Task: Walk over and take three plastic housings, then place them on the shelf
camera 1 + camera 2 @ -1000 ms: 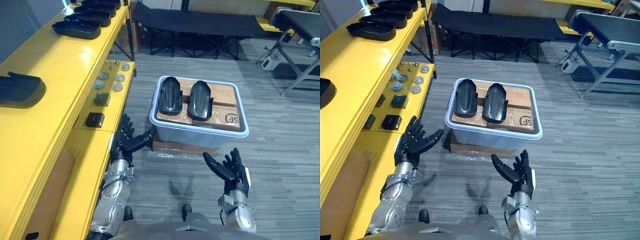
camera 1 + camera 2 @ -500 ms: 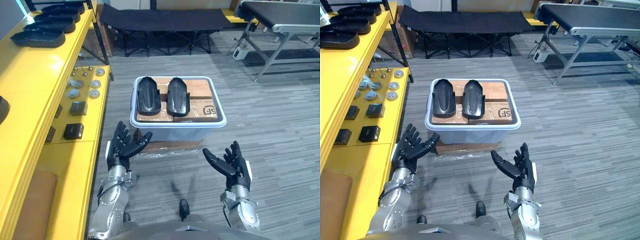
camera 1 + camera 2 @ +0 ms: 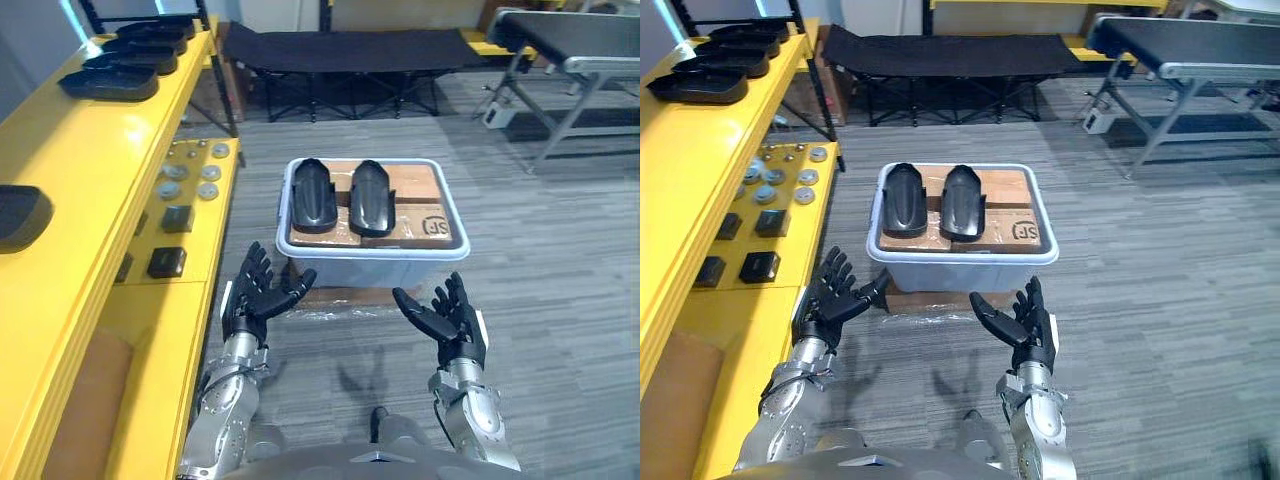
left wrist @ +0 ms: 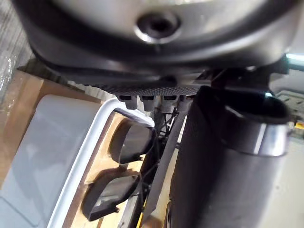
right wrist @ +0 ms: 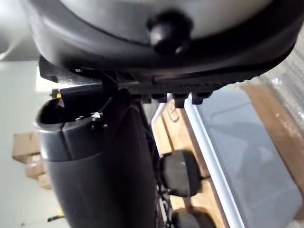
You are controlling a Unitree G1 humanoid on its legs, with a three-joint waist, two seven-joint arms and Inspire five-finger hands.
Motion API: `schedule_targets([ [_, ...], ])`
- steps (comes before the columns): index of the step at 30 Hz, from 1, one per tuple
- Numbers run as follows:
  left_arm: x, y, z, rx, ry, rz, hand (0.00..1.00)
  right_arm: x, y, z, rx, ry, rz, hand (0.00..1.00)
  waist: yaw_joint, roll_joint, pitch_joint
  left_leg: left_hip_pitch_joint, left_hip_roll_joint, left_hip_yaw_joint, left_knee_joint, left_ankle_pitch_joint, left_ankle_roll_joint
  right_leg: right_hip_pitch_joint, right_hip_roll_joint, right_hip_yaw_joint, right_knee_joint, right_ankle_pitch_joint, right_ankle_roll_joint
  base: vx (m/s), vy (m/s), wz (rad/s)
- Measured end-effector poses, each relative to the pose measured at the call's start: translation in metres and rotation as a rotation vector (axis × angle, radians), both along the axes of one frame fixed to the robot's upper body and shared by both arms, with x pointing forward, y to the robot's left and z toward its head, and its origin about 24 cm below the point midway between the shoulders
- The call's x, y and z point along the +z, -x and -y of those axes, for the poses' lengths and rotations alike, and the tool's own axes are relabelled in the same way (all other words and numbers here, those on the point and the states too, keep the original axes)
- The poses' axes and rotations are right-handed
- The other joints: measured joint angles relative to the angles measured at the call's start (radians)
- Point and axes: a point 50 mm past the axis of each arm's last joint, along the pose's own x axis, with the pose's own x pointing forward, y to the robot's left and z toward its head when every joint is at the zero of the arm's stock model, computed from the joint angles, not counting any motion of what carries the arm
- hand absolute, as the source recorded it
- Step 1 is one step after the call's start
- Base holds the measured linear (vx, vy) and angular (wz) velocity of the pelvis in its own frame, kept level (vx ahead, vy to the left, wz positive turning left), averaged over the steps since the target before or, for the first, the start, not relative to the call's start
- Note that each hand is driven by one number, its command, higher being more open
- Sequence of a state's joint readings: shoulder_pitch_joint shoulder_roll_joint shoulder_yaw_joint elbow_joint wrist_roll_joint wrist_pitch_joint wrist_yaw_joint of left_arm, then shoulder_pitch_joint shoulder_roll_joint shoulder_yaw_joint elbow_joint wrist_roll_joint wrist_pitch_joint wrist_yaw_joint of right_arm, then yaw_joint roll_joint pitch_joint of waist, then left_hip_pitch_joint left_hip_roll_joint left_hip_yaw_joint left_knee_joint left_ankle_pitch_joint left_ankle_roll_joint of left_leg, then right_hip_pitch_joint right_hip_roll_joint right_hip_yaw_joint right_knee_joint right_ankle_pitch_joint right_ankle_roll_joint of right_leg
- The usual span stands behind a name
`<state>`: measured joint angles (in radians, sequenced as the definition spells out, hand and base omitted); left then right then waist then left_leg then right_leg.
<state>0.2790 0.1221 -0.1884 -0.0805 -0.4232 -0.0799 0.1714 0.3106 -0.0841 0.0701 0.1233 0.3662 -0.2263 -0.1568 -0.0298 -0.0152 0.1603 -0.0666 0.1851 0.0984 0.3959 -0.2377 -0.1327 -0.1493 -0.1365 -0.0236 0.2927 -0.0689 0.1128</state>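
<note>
Shelf (image 3: 90, 150): yellow, running along 9 o'clock. A row of housings (image 3: 125, 70) lies toward 11 o'clock, and the left eye view takes in a single housing (image 3: 20, 215) at 9 o'clock.
Left hand (image 3: 255, 300): fingers straight and spread, holding nothing, at 7 o'clock of the tub (image 3: 375, 262).
Tub: pale grey, on a cardboard box at centre, with cardboard (image 3: 420, 185) inside.
Pair of housings (image 3: 313, 195): black, side by side on the cardboard. Long axes are parallel, 6 to 12 o'clock, narrower ends seemingly toward 12. The wrist views catch them from low, over the tub's white rim.
Right hand (image 3: 447, 320): spread wide, empty, at 5 o'clock of the tub.
</note>
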Motion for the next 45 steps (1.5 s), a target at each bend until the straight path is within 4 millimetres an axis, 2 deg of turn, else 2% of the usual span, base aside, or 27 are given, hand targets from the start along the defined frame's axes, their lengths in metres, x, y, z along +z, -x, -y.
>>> schedule_targets([
  [2, 0.006, -0.007, -0.001, -0.016, -0.015, 0.031, 1.0, 0.0, 0.001, 0.003, -0.015, 0.001, 0.006, 1.0, -0.016, 0.009, 0.036, -0.018, 0.022, 0.011, 0.023, -0.022, 0.008, -0.012, 0.003, -0.003, -0.018, 0.031, 0.003, -0.04, 0.063, -0.4],
  [5, 0.011, -0.013, -0.004, -0.012, -0.027, 0.068, 1.0, -0.004, 0.009, 0.005, -0.004, -0.01, -0.009, 1.0, -0.032, 0.004, 0.063, -0.015, 0.027, 0.005, 0.023, -0.024, 0.006, -0.041, 0.003, -0.004, 0.054, 0.013, -0.007, -0.04, 0.014, 0.03],
  [6, 0.013, -0.015, -0.004, -0.003, -0.018, 0.079, 1.0, -0.006, 0.014, 0.005, 0.012, -0.014, -0.021, 1.0, -0.039, 0.004, 0.067, -0.016, 0.033, -0.015, 0.026, -0.026, -0.001, -0.05, 0.012, 0.002, 0.099, -0.01, -0.032, 0.01, -0.097, 0.52],
  [8, 0.014, -0.018, -0.004, 0.003, 0.005, 0.092, 1.0, -0.011, 0.023, 0.003, 0.043, -0.024, -0.044, 1.0, -0.059, 0.003, 0.07, -0.029, 0.038, -0.091, 0.04, -0.035, -0.033, 0.001, 0.031, 0.004, 0.109, -0.077, -0.016, 0.04, -0.175, 0.87],
  [9, 0.013, -0.019, -0.003, 0.0, 0.023, 0.091, 1.0, -0.011, 0.025, 0.0, 0.06, -0.028, -0.047, 1.0, -0.058, 0.015, 0.075, -0.034, 0.049, -0.139, 0.038, -0.038, -0.044, 0.004, 0.052, 0.004, 0.145, -0.115, -0.025, 0.04, -0.231, 0.96],
  [10, 0.01, -0.018, -0.004, 0.005, 0.036, 0.076, 1.0, -0.009, 0.024, -0.002, 0.073, -0.028, -0.037, 1.0, -0.056, 0.011, 0.072, -0.036, 0.059, -0.184, 0.022, -0.038, -0.053, 0.007, 0.063, -0.036, 0.172, -0.161, -0.034, 0.05, -0.249, 0.87],
  [11, 0.006, -0.016, -0.004, 0.007, 0.04, 0.06, 1.0, -0.008, 0.024, -0.002, 0.076, -0.029, -0.031, 1.0, -0.056, 0.015, 0.072, -0.032, 0.064, -0.197, -0.002, -0.033, -0.046, 0.009, 0.067, -0.055, 0.177, -0.174, -0.044, 0.08, -0.28, 0.88],
  [12, -0.002, -0.011, -0.007, 0.014, 0.036, 0.021, 1.0, -0.004, 0.022, -0.002, 0.08, -0.031, -0.01, 1.0, -0.051, 0.005, 0.055, -0.036, 0.069, -0.201, -0.011, -0.013, -0.008, 0.006, 0.068, -0.097, 0.162, -0.191, -0.074, 0.11, -0.295, 0.74],
  [13, -0.01, -0.003, -0.004, 0.021, 0.06, -0.017, 1.0, 0.006, 0.019, 0.003, 0.09, -0.01, 0.029, 1.0, -0.052, 0.02, 0.055, -0.088, 0.067, -0.202, 0.133, -0.008, 0.056, 0.008, 0.071, -0.132, 0.164, -0.19, -0.095, 0.17, -0.336, 0.75],
  [14, -0.014, 0.001, -0.002, 0.021, 0.071, -0.041, 1.0, 0.011, 0.017, 0.007, 0.098, 0.012, 0.046, 1.0, -0.054, 0.031, 0.054, -0.104, 0.069, -0.196, 0.179, -0.001, 0.072, 0.013, 0.073, -0.151, 0.161, -0.19, -0.101, 0.16, -0.262, 0.68],
  [15, -0.02, 0.006, 0.002, 0.01, 0.082, -0.073, 1.0, 0.017, 0.016, 0.012, 0.102, 0.034, 0.069, 1.0, -0.057, 0.041, 0.058, -0.109, 0.074, -0.161, 0.175, 0.012, 0.082, 0.03, 0.074, -0.177, 0.155, -0.191, -0.11, 0.19, -0.226, 0.75],
  [16, -0.026, 0.011, 0.005, -0.006, 0.101, -0.11, 1.0, 0.02, 0.015, 0.019, 0.104, 0.065, 0.073, 1.0, -0.053, 0.041, 0.059, -0.106, 0.076, -0.146, 0.158, 0.034, 0.071, 0.055, 0.073, -0.193, 0.131, -0.192, -0.115, 0.17, -0.164, 0.75],
  [17, -0.031, 0.014, 0.008, -0.022, 0.11, -0.134, 1.0, 0.022, 0.014, 0.025, 0.103, 0.086, 0.075, 1.0, -0.038, 0.039, 0.062, -0.101, 0.067, -0.121, 0.132, 0.023, 0.044, 0.085, 0.066, -0.207, 0.092, -0.185, -0.122, 0.16, -0.129, 0.54],
  [18, -0.031, 0.016, 0.01, -0.031, 0.113, -0.138, 1.0, 0.022, 0.014, 0.027, 0.103, 0.093, 0.077, 1.0, -0.031, 0.04, 0.061, -0.1, 0.053, -0.111, 0.101, 0.018, 0.032, 0.098, 0.061, -0.216, 0.075, -0.178, -0.122, 0.15, -0.061, 0.43],
  [20, -0.031, 0.02, 0.015, -0.068, 0.132, -0.13, 1.0, 0.025, 0.013, 0.036, 0.069, 0.105, 0.083, 1.0, -0.006, 0.028, 0.072, -0.122, -0.038, -0.12, -0.014, 0.023, 0.016, 0.144, 0.032, -0.226, 0.005, -0.156, -0.106, 0.12, 0.012, 0.28],
  [21, -0.03, 0.021, 0.016, -0.076, 0.134, -0.126, 1.0, 0.025, 0.013, 0.038, 0.064, 0.109, 0.084, 1.0, 0.003, 0.038, 0.074, -0.128, -0.053, -0.128, -0.022, 0.031, 0.012, 0.156, 0.029, -0.225, -0.006, -0.151, -0.101, 0.1, 0.087, -0.07],
  [22, -0.029, 0.022, 0.018, -0.083, 0.139, -0.122, 1.0, 0.026, 0.013, 0.04, 0.057, 0.101, 0.086, 1.0, 0.015, 0.047, 0.076, -0.135, -0.065, -0.134, -0.034, 0.065, 0.011, 0.17, 0.029, -0.223, -0.016, -0.148, -0.094, 0.09, 0.141, -0.41],
  [23, -0.027, 0.02, 0.021, -0.104, 0.147, -0.106, 1.0, 0.025, 0.011, 0.038, 0.075, 0.105, 0.08, 1.0, 0.027, 0.068, 0.074, -0.13, -0.071, -0.119, -0.048, 0.143, 0.024, 0.188, 0.039, -0.191, -0.031, -0.142, -0.076, 0.1, 0.167, -0.42],
  [24, -0.026, 0.019, 0.021, -0.114, 0.147, -0.097, 1.0, 0.023, 0.01, 0.035, 0.081, 0.096, 0.077, 1.0, 0.025, 0.066, 0.066, -0.126, -0.077, -0.112, -0.066, 0.147, 0.03, 0.186, 0.032, -0.183, -0.042, -0.134, -0.064, 0.11, 0.199, -0.41],
  [26, -0.012, 0.009, 0.021, -0.164, 0.136, -0.022, 1.0, 0.021, 0.009, 0.025, 0.073, 0.036, 0.095, 1.0, 0.015, 0.035, 0.061, -0.124, -0.119, -0.082, -0.154, 0.183, 0.06, 0.155, -0.006, -0.163, -0.08, -0.11, -0.034, 0.08, 0.172, -0.1],
  [28, -0.005, 0.003, 0.024, -0.18, 0.133, 0.011, 1.0, 0.014, 0.01, 0.016, 0.071, -0.008, 0.078, 1.0, -0.002, 0.02, 0.057, -0.124, -0.143, -0.076, -0.194, 0.2, 0.073, 0.148, -0.026, -0.164, -0.103, -0.093, -0.023, 0.03, 0.117, 0.05],
  [33, 0.0, -0.002, 0.04, -0.243, 0.104, 0.031, 1.0, -0.003, 0.016, -0.003, 0.115, -0.05, 0.007, 1.0, -0.004, 0.013, 0.054, -0.128, -0.152, -0.078, -0.19, 0.2, 0.078, 0.151, -0.033, -0.165, -0.121, -0.06, -0.019, 0.04, 0.066, 0.03],
  [40, -0.003, 0.004, 0.053, -0.271, 0.108, 0.0, 1.0, -0.002, 0.014, -0.012, 0.165, -0.028, 0.017, 1.0, -0.002, 0.006, 0.046, -0.115, -0.152, -0.082, -0.197, 0.207, 0.087, 0.166, -0.034, -0.165, -0.126, -0.038, -0.008, -0.03, 0.015, 0.02],
  [41, -0.01, 0.011, 0.059, -0.276, 0.095, -0.046, 1.0, -0.02, 0.025, -0.023, 0.212, -0.064, -0.062, 1.0, -0.003, -0.029, -0.026, -0.013, -0.14, -0.069, -0.484, 0.389, 0.069, 0.168, -0.015, -0.141, -0.207, -0.012, -0.004, -0.03, 0.016, 0.0],
  [45, -0.01, 0.011, 0.058, -0.274, 0.094, -0.046, 1.0, -0.02, 0.024, -0.023, 0.212, -0.063, -0.062, 1.0, -0.004, -0.037, -0.031, -0.013, -0.14, -0.068, -0.484, 0.388, 0.069, 0.168, -0.015, -0.14, -0.207, -0.012, -0.004, 0.0, 0.0, 0.0],
])
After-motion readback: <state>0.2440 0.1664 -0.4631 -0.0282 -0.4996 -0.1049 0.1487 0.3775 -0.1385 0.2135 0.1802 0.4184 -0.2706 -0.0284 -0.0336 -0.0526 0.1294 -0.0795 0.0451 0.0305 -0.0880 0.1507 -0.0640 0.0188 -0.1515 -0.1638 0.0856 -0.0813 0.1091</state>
